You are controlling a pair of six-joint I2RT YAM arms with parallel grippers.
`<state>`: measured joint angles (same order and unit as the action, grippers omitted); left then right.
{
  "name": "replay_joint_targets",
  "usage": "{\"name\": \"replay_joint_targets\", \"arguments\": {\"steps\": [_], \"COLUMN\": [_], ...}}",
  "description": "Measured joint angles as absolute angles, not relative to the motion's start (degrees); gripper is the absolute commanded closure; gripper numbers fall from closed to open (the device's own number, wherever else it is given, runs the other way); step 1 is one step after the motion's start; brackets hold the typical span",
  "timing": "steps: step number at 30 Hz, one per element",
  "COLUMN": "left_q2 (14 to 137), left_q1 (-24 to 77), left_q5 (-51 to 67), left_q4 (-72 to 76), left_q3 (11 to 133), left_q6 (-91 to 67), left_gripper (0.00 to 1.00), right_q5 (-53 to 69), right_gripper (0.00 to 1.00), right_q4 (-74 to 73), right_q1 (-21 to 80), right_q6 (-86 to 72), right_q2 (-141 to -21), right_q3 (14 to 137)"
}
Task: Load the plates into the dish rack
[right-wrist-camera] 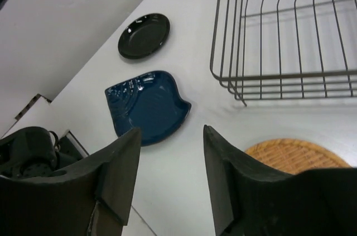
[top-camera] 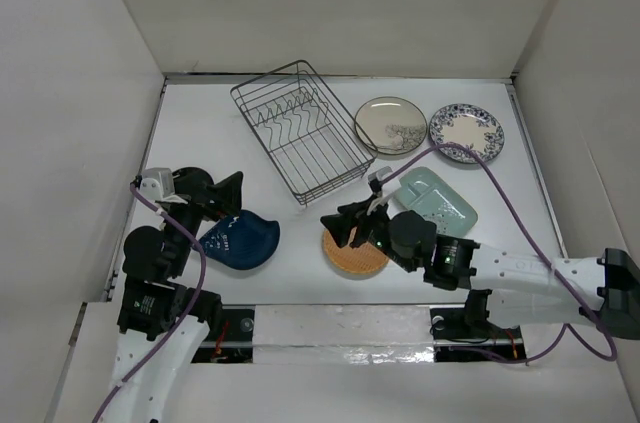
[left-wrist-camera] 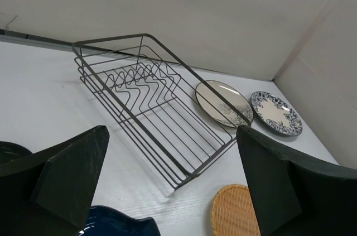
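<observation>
Near the left edge, the left gripper (top-camera: pixel 236 196) stood wide open and held nothing. The dark blue leaf-shaped plate (top-camera: pixel 240 240) lay flat just beside it, toward the front edge. The right gripper (top-camera: pixel 337 228) was also spread and empty. It hung over the far left part of the orange-tan woven plate (top-camera: pixel 356 257), its fingers pointing toward the left edge. From the right wrist, the blue plate showed beyond the gap between the fingers (right-wrist-camera: pixel 120 174), with a small black dish (right-wrist-camera: pixel 144 35) further off. The pale green plate (top-camera: pixel 441 199) lay right of centre. Toward the back edge, the dish rack (top-camera: pixel 300 128) stood at an angle with no plates in it. Right of it lay the beige dark-rimmed plate (top-camera: pixel 390 125), then the floral-rimmed plate (top-camera: pixel 467 131).
</observation>
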<state>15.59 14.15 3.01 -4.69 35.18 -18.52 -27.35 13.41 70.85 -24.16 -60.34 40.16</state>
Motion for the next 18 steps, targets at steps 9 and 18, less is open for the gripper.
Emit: {"name": "replay_joint_targets", "arguments": {"steps": [9, 18], "left_q2": [15.57, 11.25], "left_q1": [14.15, 14.15], "left_q5": [3.86, 6.04], "left_q4": [-4.69, -3.79], "left_q3": [35.20, 35.00], "left_q6": [-18.52, -17.87], "left_gripper": [0.09, 1.00], "right_q5": [-20.43, -12.80], "right_gripper": [0.38, 1.00], "right_q4": [12.01, 14.44], "right_q1": [70.85, 74.87], "right_q6": [-30.30, -36.51], "right_q2": [-62.22, -86.08], "right_q3": [38.74, 49.41]}}
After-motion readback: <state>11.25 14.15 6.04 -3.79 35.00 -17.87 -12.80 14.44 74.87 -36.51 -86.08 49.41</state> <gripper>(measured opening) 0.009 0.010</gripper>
